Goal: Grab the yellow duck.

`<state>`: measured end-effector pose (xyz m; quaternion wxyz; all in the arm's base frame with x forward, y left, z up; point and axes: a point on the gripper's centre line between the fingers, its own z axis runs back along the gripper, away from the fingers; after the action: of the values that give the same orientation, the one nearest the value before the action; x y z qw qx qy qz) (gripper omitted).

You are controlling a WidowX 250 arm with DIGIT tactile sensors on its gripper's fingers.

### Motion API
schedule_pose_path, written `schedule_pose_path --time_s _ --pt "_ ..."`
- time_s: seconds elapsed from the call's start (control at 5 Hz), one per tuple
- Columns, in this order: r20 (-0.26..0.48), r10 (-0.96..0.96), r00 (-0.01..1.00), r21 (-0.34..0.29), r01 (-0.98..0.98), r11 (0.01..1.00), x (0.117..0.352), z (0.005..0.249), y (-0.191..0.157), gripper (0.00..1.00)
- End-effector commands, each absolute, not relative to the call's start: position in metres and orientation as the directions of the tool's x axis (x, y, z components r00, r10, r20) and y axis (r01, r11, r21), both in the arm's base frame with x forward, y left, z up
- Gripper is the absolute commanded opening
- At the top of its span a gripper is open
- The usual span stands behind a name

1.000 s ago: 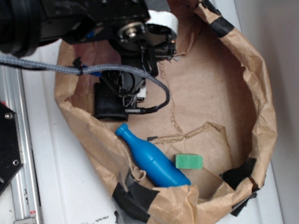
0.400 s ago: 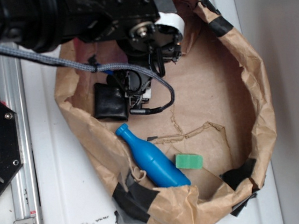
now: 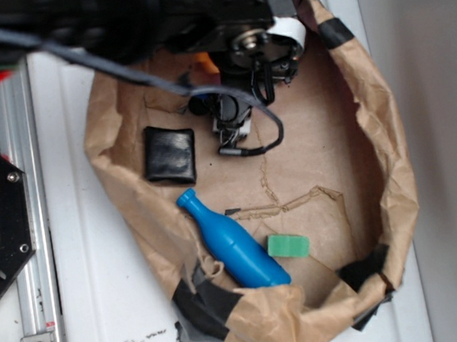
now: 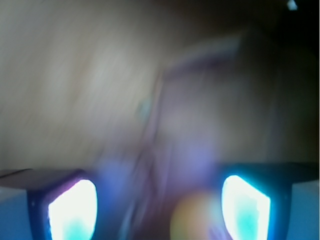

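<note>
Inside the brown paper bag [image 3: 392, 160], whose rolled rim is patched with strips of black tape, the robot arm [image 3: 153, 14] reaches in from the upper left edge of the exterior view and bends down over the bag's upper part. Its dark body is blurred, a grey cable runs along it, and a white round part sits near the wrist. The gripper [image 3: 227, 126] hangs below that wrist with its tip pointing toward the bag floor, a black cable looping just beside it on the right. A small patch of orange shows at the upper rim side of the gripper, partly hidden by the arm; whether this belongs to the yellow duck cannot be told from this view. In the wrist view everything is smeared, yet the two fingertips [image 4: 72, 210] glow bright at the lower corners with a wide gap between them, so the jaws stand apart and hold nothing. Between them at the bottom edge lies a blurred yellow-orange blob, probably the yellow duck [image 4: 192, 220], closer to the right-hand finger. Away from the gripper, the black square pad [image 3: 169, 155] lies flat on the bag floor to its lower left. The blue bottle [image 3: 232, 241] lies on its side further below, and the green block [image 3: 289, 246] sits just beside the bottle's base.
</note>
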<state>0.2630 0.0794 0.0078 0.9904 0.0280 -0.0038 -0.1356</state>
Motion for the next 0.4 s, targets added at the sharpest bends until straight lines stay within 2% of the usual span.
schedule_pose_path --time_s 0.0,0.2 --pt "-0.019 -0.304 0.953 0.043 0.304 0.952 0.2522 0.0066 0.0778 1.00" --pt "-0.004 -0.303 0.953 0.042 0.302 0.952 0.2533 0.0101 0.0777 0.69"
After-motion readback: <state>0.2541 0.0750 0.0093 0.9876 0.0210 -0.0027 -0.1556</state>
